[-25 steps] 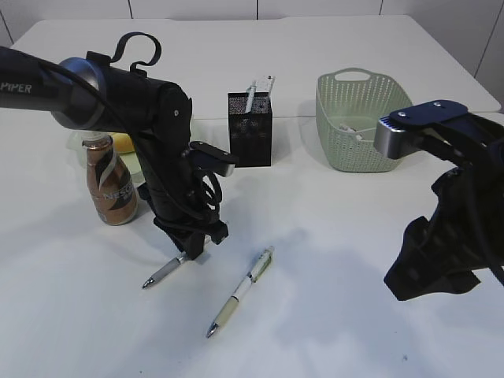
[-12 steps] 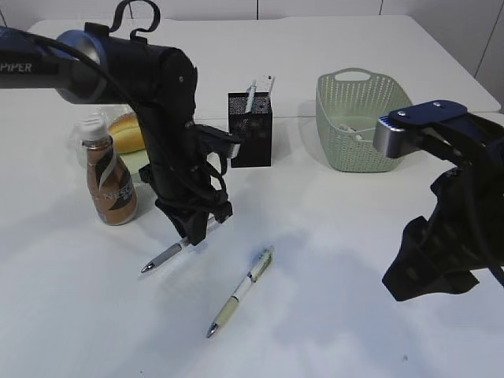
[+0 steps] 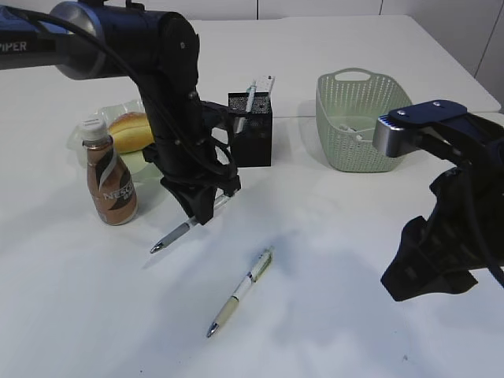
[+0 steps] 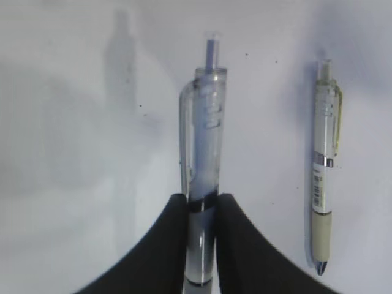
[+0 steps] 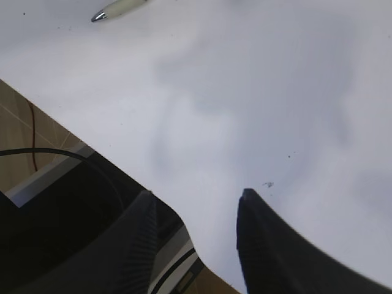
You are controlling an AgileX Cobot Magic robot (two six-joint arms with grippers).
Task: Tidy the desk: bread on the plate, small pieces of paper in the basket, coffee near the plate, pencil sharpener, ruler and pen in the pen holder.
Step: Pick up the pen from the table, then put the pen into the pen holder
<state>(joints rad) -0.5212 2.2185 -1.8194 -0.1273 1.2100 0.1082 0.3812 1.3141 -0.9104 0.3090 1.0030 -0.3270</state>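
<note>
My left gripper [image 3: 198,211] is shut on a clear-barrelled pen [image 3: 175,235], which hangs at a slant above the table with its tip down to the left. In the left wrist view the fingers [image 4: 236,245] pinch that pen [image 4: 202,141] at its middle. A second, beige pen [image 3: 240,293] [image 4: 323,184] lies loose on the table. The black mesh pen holder [image 3: 250,134] stands just behind the left arm, with a white ruler [image 3: 265,83] sticking out of it. Bread [image 3: 132,129] sits on a pale plate [image 3: 140,163], with the coffee bottle [image 3: 110,179] beside it. My right gripper [image 5: 196,199] is open and empty. The pencil sharpener is out of view.
A green basket [image 3: 358,126] with white bits inside stands at the back right. The right arm [image 3: 441,236] hovers near the table's front right edge [image 5: 73,144]. The left arm [image 3: 157,71] stretches across from the left above the plate and bottle.
My left gripper has lifted the clear pen off the table and carried it up and to the right, toward the pen holder. The bread came into fuller view. The right arm stayed still.
</note>
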